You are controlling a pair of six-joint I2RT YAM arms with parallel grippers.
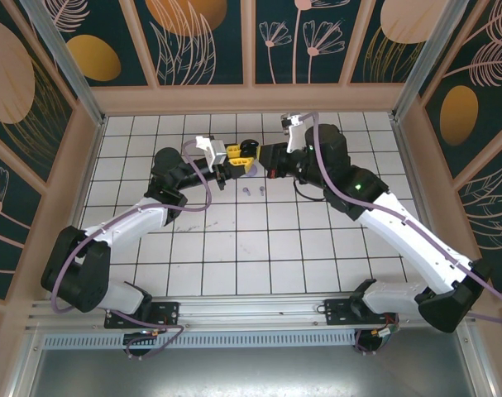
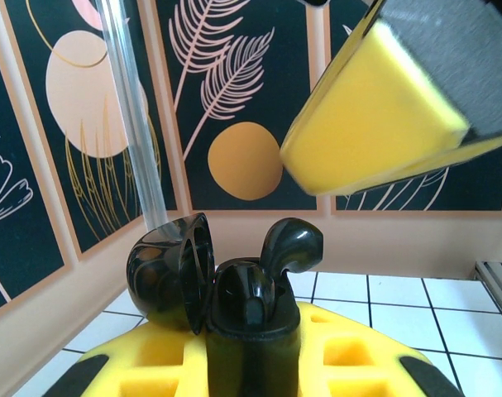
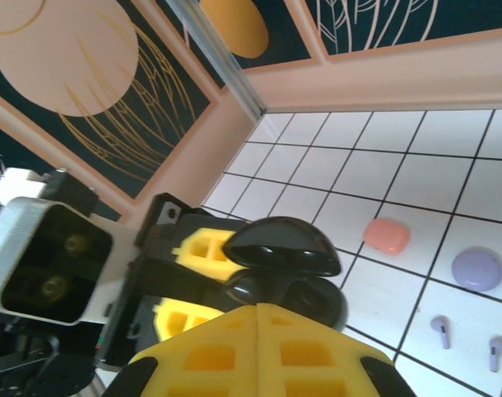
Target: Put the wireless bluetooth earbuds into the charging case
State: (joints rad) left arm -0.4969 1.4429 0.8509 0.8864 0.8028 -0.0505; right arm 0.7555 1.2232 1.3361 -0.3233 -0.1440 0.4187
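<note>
The left claw (image 1: 236, 163) clamps the open glossy black case (image 2: 251, 331). With the clenched right claw (image 3: 259, 324), push the protruding black earbud (image 2: 290, 245) straight down.

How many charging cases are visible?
3: glossy black open case held in the left gripper; salmon closed case and lavender closed case on the white tiled table. Others possibly hidden.

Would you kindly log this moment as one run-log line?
left fingers: shut on black case, lid open | black earbud: sticking out of case | right fingers: shut nearby
</note>
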